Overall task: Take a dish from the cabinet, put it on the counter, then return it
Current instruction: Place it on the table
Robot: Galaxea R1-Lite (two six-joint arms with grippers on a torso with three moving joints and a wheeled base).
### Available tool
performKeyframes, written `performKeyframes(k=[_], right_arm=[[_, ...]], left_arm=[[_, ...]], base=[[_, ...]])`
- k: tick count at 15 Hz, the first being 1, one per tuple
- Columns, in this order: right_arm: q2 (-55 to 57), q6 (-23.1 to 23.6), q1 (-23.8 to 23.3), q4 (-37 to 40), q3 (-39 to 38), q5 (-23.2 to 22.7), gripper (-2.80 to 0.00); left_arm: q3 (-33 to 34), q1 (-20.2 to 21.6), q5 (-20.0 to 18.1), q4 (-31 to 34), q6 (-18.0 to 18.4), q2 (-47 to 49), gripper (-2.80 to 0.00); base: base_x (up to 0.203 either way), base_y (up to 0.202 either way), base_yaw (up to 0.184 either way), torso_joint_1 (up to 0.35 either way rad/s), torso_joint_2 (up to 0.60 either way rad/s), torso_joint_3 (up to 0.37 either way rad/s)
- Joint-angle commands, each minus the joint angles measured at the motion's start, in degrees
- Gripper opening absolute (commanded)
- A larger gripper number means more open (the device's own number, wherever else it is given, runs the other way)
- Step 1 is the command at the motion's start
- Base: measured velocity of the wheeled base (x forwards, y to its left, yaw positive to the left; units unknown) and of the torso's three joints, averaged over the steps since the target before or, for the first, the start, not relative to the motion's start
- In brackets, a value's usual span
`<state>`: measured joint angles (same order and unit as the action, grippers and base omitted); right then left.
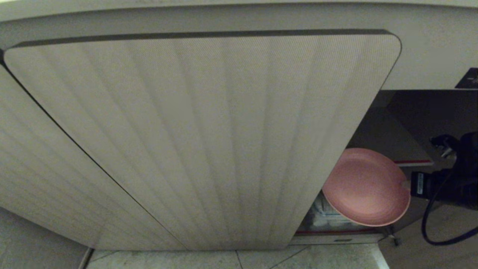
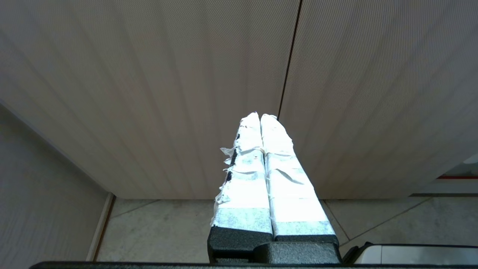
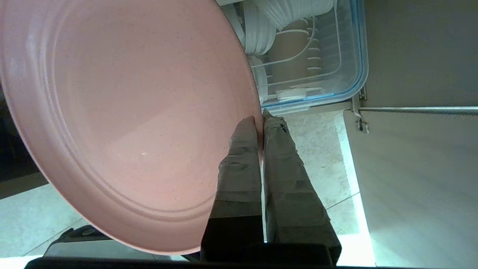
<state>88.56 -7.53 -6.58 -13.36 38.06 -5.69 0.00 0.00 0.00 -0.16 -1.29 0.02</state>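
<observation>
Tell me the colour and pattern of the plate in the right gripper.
Plain pink dish, faint concentric rings near its rim; clearest in the right wrist view.

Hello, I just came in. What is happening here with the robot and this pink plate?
The robot is bent low before the cabinet. Its right gripper has its jaws shut on the rim of the pink plate and holds it tilted at the open right side, in front of a clear bin of white dishes. The plate is on neither shelf nor counter. The left gripper is shut, idle, facing the closed doors.
</observation>
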Motion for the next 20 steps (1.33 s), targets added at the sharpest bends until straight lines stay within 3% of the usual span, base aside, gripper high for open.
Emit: performKeyframes(k=[1,20], right_arm=[[-0.4,-0.3,0.0,-0.1,-0.6,0.0,-2.8],[-4.7,-1.2,0.0,2.0,-5.5,-0.5,-2.8]], left_arm=[[0.0,0.0,0.0,0.0,0.0,0.0,-2.8],[0.0,0.0,0.0,0.0,0.0,0.0,-2.8]], base=[[0.0,0.0,0.0,0.0,0.0,0.0],[0.0,0.0,0.0,0.0,0.0,0.0]])
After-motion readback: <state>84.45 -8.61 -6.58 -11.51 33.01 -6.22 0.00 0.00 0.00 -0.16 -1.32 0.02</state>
